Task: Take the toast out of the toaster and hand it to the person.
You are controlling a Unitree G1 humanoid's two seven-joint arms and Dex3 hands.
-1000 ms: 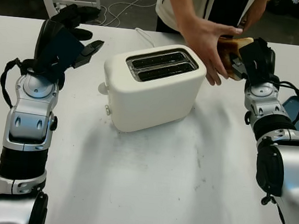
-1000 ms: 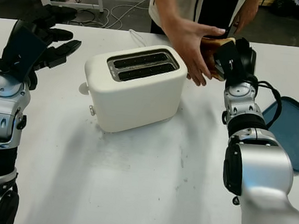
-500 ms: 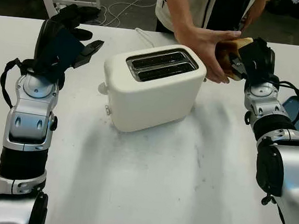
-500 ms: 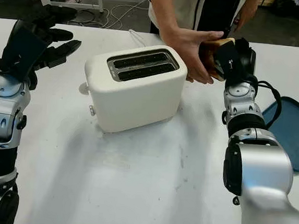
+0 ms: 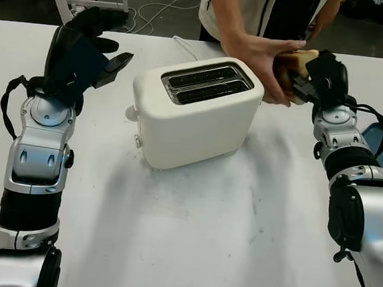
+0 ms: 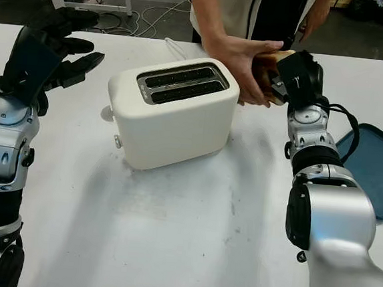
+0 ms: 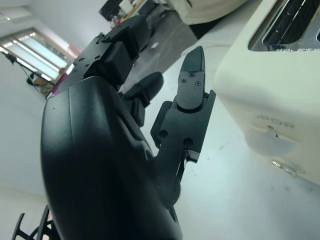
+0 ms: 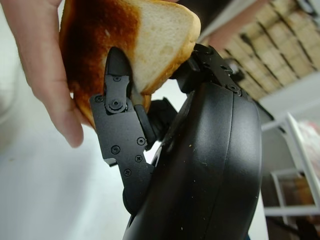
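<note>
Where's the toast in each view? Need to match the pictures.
Left eye view: toast upper right, between the person's hand and the right hand.
Right eye view: upper right of centre, right of the toaster.
Left wrist view: not in it.
Right wrist view: toast near the black fingers.
Shared landmark: the person's hand beside the toast.

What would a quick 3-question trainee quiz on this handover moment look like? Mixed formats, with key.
1. True or false: the toaster has bread in its slots.
2. What does the right hand grasp? A) tray B) toast C) cable
3. Fill in: the person's hand is touching the ____.

Key:
1. False; both slots look empty.
2. B; its fingers clamp the toast. The left hand is open, raised left of the toaster.
3. Toast.
</note>
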